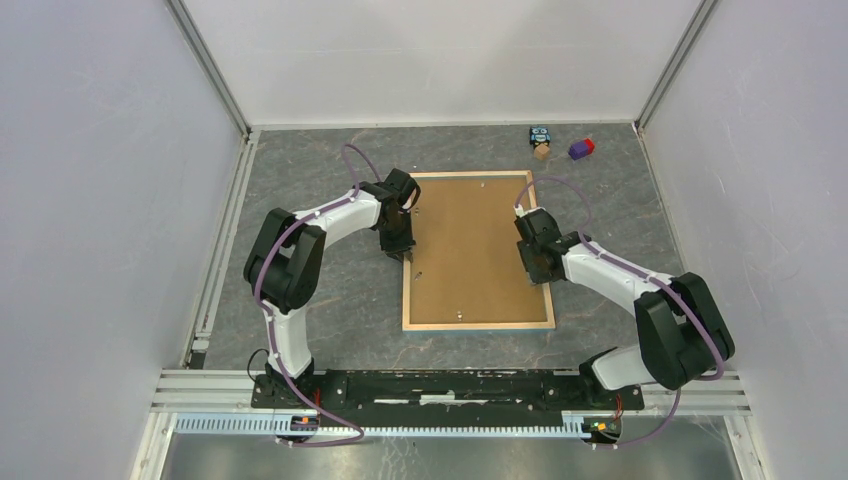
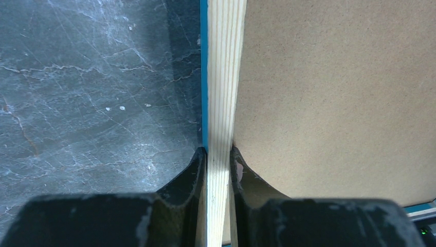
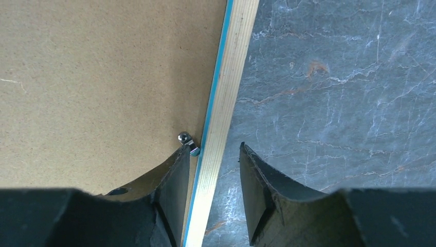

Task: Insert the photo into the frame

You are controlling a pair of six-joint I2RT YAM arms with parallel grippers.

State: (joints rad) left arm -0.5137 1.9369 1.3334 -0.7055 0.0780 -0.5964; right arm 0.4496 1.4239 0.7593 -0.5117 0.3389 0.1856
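Frame [image 1: 478, 325], face-down: judged stiff, light; best held by its edges. My left gripper [image 2: 218, 159] clenched one edge; right gripper [image 3: 213, 164] straddled the other, released.

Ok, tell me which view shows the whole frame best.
Top external: the frame lies whole, back up. Left wrist shows only its left rail clamped by the left fingers; right wrist only its right rail, straddled by the right fingers.

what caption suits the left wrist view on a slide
Left jaws shut on the pale wood rail of the frame, hardboard backing one side, marbled table the other.
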